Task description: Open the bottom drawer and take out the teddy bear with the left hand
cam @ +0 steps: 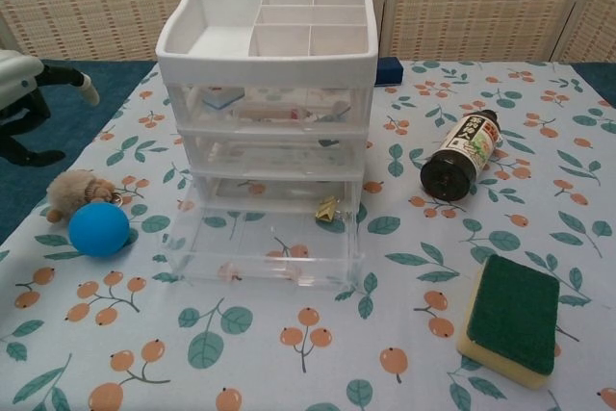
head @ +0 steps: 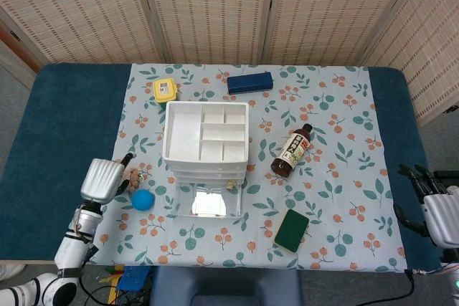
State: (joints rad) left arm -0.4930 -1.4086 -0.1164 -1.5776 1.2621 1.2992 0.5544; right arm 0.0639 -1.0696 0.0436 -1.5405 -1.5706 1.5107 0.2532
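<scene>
The small brown teddy bear (cam: 79, 190) lies on the tablecloth left of the drawer unit (cam: 269, 93), touching the blue ball (cam: 98, 228). In the head view the teddy bear (head: 132, 175) shows just right of my left hand (head: 102, 179). That left hand (cam: 29, 103) hangs above and to the left of the bear, fingers apart, holding nothing. The bottom drawer (cam: 262, 247) stands pulled out, clear-walled. My right hand (head: 434, 209) rests open at the table's right edge, far from everything.
A dark sauce bottle (cam: 464, 153) lies right of the drawer unit. A green and yellow sponge (cam: 510, 317) sits at the front right. A yellow box (head: 165, 90) and a blue case (head: 249, 82) lie behind the unit.
</scene>
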